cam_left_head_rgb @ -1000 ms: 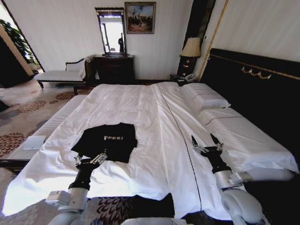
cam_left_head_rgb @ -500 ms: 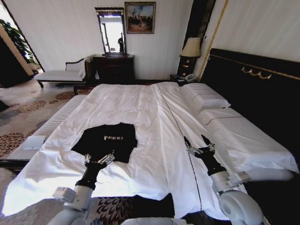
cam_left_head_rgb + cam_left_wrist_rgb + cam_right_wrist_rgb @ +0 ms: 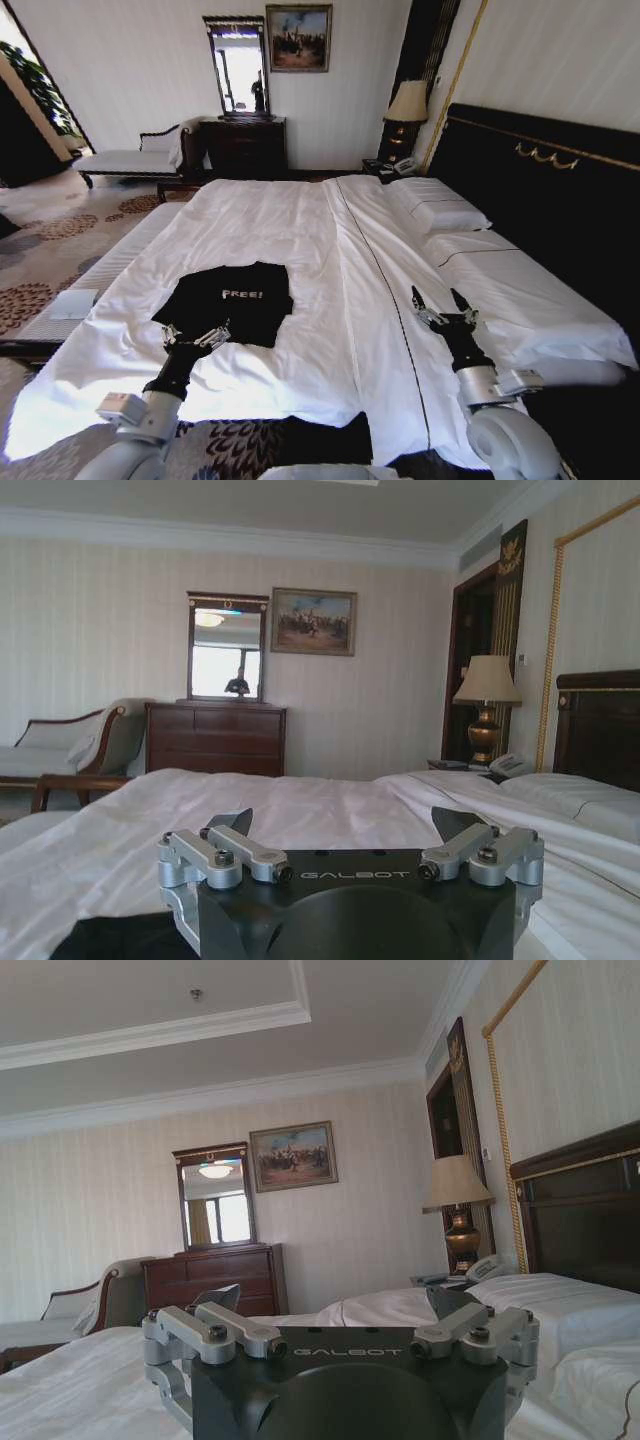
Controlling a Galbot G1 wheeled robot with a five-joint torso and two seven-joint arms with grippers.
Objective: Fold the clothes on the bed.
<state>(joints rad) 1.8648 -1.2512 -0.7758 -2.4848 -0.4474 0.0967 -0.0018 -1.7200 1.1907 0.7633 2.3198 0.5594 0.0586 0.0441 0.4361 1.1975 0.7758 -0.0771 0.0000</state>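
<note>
left claw (image 3: 196,337), fingers apart, pulled back to 6 o'clock hem of black soft t-shirt (image 3: 228,300) on white bed (image 3: 330,260); right claw (image 3: 441,311) apart, retreated; no grasp yet.

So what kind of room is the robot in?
Most likely a hotel bedroom: a big white bed with a dark headboard, a lamp on a bedside table with a phone, and a dresser with a mirror.

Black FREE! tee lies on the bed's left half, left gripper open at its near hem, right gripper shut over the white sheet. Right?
Not quite: the right gripper is open, fingers spread, per the head view. Otherwise correct: T-shirt on the bed's left half, left gripper open at its near hem.
</note>
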